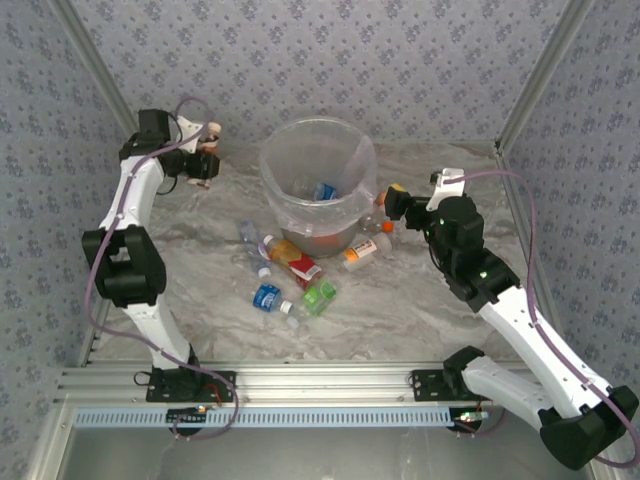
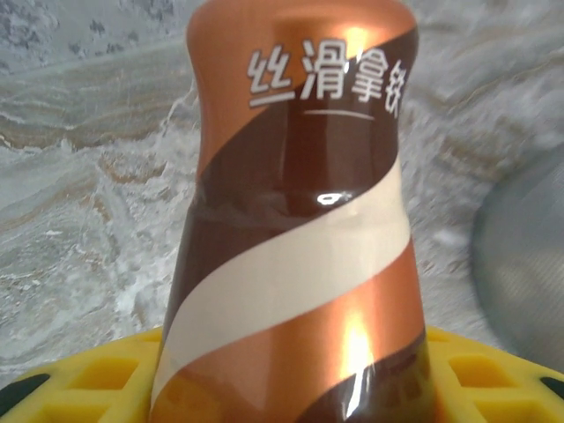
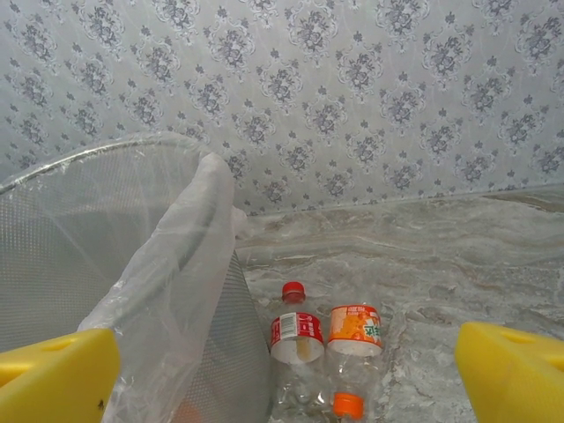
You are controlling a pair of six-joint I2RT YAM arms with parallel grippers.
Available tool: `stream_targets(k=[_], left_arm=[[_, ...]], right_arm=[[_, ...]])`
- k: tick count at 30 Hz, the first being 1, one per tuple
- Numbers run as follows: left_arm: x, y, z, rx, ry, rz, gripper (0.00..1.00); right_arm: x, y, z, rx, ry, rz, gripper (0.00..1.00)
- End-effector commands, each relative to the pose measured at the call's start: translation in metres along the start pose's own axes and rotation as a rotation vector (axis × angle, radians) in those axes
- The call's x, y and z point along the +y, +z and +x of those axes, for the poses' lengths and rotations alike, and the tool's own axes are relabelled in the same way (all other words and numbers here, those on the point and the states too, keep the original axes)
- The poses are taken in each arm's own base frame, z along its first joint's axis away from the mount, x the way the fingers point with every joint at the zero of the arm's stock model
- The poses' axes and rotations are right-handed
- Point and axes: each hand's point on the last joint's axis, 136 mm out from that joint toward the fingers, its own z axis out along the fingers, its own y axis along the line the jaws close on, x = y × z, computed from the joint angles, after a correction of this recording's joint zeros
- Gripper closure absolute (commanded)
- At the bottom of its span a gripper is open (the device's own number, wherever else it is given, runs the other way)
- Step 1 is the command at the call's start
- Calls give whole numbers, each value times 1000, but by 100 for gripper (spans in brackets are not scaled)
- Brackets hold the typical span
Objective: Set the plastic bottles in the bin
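the left claw (image 1: 203, 163) is clenched on a brown-labelled bottle (image 2: 300, 220). in the left wrist view the bottle stands upright between the yellow fingers (image 2: 97, 379), and its copper, brown and cream label carries white characters. seen from above, claw and bottle are at the far left of the bench (image 1: 430, 310), to the left of the bin (image 1: 285, 200) and apart from it.

the right claw (image 3: 286, 383) is released, its yellow fingers (image 3: 53, 379) spread wide with nothing between them. it sits just to the right of the bin. in the right wrist view the bin's mesh wall and its clear bag liner (image 3: 181, 264) stand to the left. a red-capped bottle (image 3: 296, 330) and an orange-capped bottle (image 3: 354, 330) lie side by side ahead of the claw, at the foot of the bin.

inside the bin lies a blue-labelled bottle (image 1: 325, 190). on the near side of the bin a cluster of bottles (image 1: 290, 265) lies loose on the bench, with orange, red, blue and green labels among them, well apart from both claws.
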Motion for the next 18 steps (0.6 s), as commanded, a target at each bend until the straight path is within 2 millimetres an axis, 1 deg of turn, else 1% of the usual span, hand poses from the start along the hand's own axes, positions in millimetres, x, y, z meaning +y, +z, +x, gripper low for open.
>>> stream_targets(k=[1, 4, 8, 11, 14, 16, 18], left_arm=[[-19, -30, -31, -172, -98, 65, 54], [-31, -47, -42, -263, -149, 95, 54], [-51, -67, -50, -314, -182, 114, 54], [-64, -82, -57, -357, -210, 72, 54], [-72, -101, -67, -417, -312, -3, 52], [-88, -111, -75, -454, -332, 23, 52], [-109, -122, -84, -506, -309, 49, 52]], right_arm=[[1, 4, 5, 12, 26, -12, 0], [3, 6, 6, 12, 30, -18, 0], [7, 10, 7, 18, 33, -33, 0], [8, 12, 9, 23, 37, -38, 0], [10, 16, 11, 29, 40, -41, 0], [12, 18, 11, 31, 45, -50, 0], [14, 20, 12, 35, 47, -56, 0]])
